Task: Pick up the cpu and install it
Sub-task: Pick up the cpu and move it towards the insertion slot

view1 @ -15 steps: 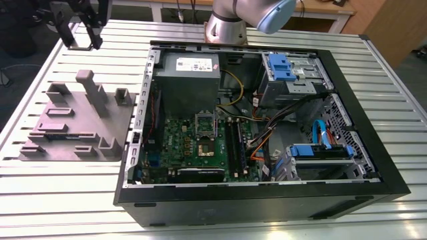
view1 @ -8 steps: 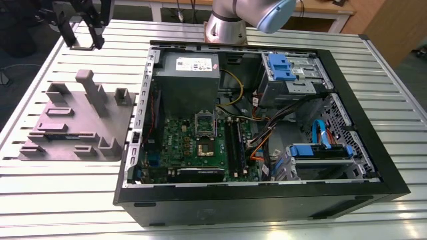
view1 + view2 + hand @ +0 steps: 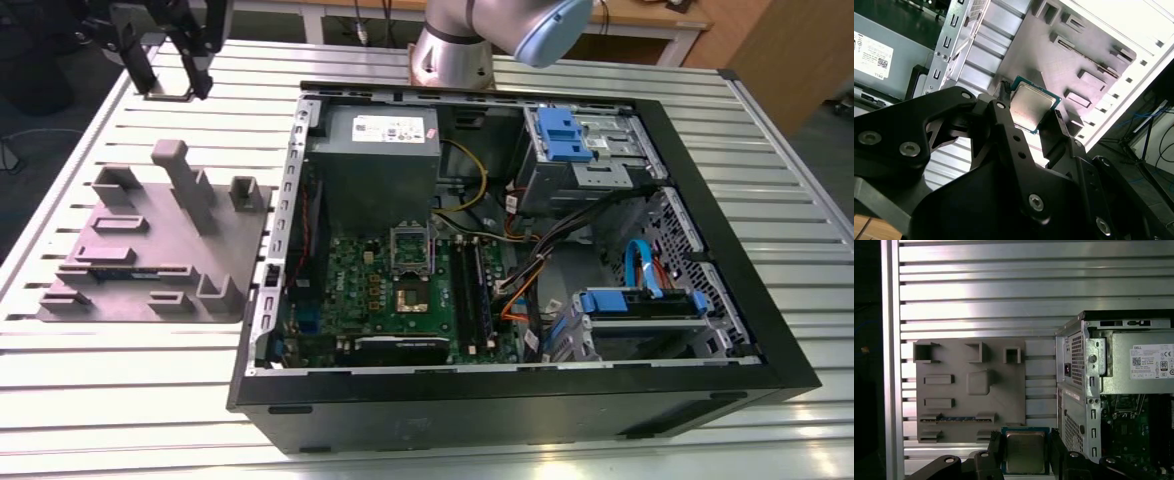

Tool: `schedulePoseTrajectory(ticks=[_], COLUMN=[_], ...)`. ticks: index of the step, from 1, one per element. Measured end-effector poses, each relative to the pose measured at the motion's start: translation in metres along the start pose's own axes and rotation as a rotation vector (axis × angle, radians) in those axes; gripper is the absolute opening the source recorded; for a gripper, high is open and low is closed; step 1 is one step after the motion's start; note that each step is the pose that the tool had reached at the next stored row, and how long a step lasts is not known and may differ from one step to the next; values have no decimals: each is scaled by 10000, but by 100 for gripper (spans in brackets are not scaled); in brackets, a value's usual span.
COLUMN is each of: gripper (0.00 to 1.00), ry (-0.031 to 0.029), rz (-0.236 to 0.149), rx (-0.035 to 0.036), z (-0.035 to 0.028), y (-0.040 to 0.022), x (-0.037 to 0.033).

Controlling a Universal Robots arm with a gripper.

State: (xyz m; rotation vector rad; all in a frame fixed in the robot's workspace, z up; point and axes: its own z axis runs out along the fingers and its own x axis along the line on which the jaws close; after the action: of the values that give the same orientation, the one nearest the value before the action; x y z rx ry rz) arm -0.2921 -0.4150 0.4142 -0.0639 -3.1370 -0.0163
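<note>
The cpu (image 3: 1032,106), a small square chip with a silver top and green edge, sits between my gripper's (image 3: 1030,119) two black fingers, which are shut on its opposite sides. In the first wrist view the cpu (image 3: 1025,452) hangs above the slatted table, near the edge of the grey holder plate (image 3: 971,390) and beside the computer case. In the exterior view the gripper (image 3: 171,85) is high over the table's far corner on that view's left, well away from the green motherboard (image 3: 387,300) and its metal-framed socket (image 3: 410,295) inside the open case.
The open black computer case (image 3: 747,300) lies on the slatted aluminium table (image 3: 120,400). Inside are a grey power supply (image 3: 374,150), blue drive brackets (image 3: 561,135) and loose cables (image 3: 527,280). The grey holder plate (image 3: 154,250) has raised posts (image 3: 180,180). The arm's base (image 3: 454,55) stands behind the case.
</note>
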Motion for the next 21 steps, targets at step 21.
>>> schedulePoseTrajectory(ticks=[21], gripper=[47], ry=[0], rz=[-1], rx=[0], z=[-1], y=[13], x=[-317])
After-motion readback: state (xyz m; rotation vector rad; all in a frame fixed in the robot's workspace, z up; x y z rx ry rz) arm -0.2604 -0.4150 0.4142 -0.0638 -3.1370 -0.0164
